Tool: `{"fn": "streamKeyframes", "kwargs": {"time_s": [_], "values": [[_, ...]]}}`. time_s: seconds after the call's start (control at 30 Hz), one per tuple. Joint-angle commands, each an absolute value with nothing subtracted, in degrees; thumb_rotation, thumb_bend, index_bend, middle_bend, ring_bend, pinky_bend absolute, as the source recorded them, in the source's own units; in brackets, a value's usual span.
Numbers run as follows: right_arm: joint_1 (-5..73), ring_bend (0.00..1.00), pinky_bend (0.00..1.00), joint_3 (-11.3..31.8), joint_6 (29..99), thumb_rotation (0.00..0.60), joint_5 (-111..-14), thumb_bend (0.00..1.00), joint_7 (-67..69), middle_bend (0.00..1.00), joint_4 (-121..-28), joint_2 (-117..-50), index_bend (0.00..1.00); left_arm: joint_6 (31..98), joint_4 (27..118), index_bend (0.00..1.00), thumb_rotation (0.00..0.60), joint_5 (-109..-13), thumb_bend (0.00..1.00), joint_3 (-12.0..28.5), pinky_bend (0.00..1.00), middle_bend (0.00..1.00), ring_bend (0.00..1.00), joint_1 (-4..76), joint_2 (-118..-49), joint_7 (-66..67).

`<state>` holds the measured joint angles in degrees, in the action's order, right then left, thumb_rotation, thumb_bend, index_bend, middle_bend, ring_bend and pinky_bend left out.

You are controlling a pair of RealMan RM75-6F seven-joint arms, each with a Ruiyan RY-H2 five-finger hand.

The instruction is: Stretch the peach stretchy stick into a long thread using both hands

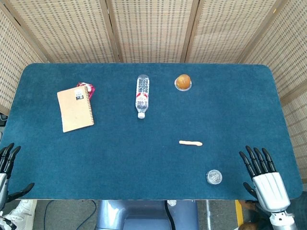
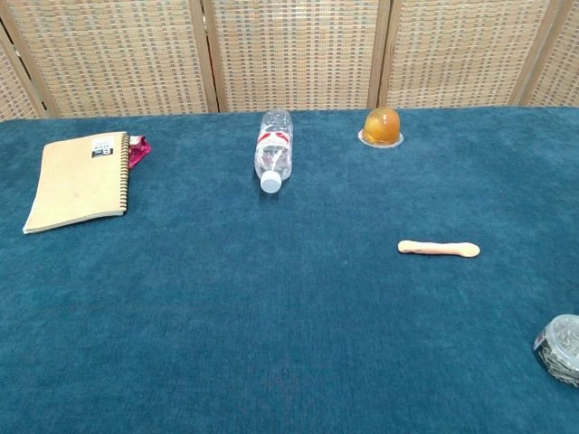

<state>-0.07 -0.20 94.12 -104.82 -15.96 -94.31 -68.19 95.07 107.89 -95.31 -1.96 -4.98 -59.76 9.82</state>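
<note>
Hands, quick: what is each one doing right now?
Left hand: open, fingers apart, holding nothing, at the table's near-left edge.
Right hand: open, fingers spread, holding nothing, clear of the peach stick.

A peach stretchy stick (image 2: pixel 439 248) lies flat on the blue table (image 2: pixel 226 316), below the orange jelly cup (image 2: pixel 382 127).

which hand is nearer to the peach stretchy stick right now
Right. The right hand sits open at the table's near edge, nearer me and to the right of the peach stretchy stick. The left hand is at the far left edge, across the table.
</note>
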Motion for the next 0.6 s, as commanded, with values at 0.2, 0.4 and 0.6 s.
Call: {"fn": "streamKeyframes", "kwargs": {"time_s": [0.2, 0.4, 0.6], "values": [[-0.14, 0.0, 0.0, -0.87, 92.88, 0.6, -103.44, 0.0, -15.1, 0.0, -96.63, -68.17, 0.0, 94.83, 107.87, 0.0, 0.6, -95.02, 0.0, -1.83, 0.0, 0.0, 0.0, -4.93, -60.07, 10.31], [2.32, 0.0, 0.0, -0.36, 88.24, 0.6, -101.57, 0.0, -13.56, 0.0, -98.85, -68.35, 0.0, 94.3, 108.24, 0.0, 0.6, -94.14, 0.0, -1.34, 0.0, 0.0, 0.0, -4.6, -60.33, 10.45], [11.68, 0.0, 0.0, 6.19, 74.49, 0.6, -92.78, 0.0, -15.48, 0.0, -101.58, -67.21, 0.03, 92.44, 108.13, 0.0, 0.6, -91.55, 0.0, -0.14, 0.0, 0.0, 0.0, -3.49, -61.01, 11.94]]}}
